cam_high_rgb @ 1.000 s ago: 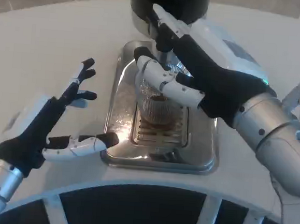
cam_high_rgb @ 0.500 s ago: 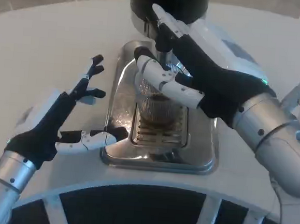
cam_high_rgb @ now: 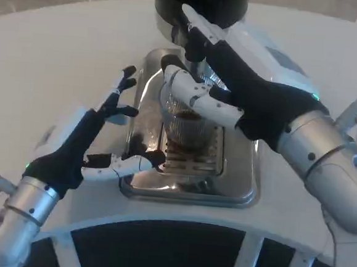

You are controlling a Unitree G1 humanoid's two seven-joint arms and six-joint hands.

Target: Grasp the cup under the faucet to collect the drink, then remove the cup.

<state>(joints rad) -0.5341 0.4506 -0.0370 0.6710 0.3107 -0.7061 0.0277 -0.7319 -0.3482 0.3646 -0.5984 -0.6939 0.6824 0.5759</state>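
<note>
A clear ribbed glass cup (cam_high_rgb: 186, 129) with brown drink in it stands on the grate of the steel drip tray (cam_high_rgb: 243, 182), under the black dispenser (cam_high_rgb: 201, 5). My right hand (cam_high_rgb: 232, 82) reaches over the cup to the faucet; its upper fingers lie on the tap and a lower finger (cam_high_rgb: 196, 101) crosses the cup's rim. My left hand (cam_high_rgb: 94, 142) is spread just left of the cup, over the tray's left edge, thumb near the grate and fingers apart, holding nothing.
The white round table (cam_high_rgb: 61, 56) spreads to the left and behind. A dark curved edge (cam_high_rgb: 157, 249) runs along the front, close to my body.
My left hand has moved right and forward, from the table onto the tray's left side, closer to the cup. The right hand stays at the faucet.
</note>
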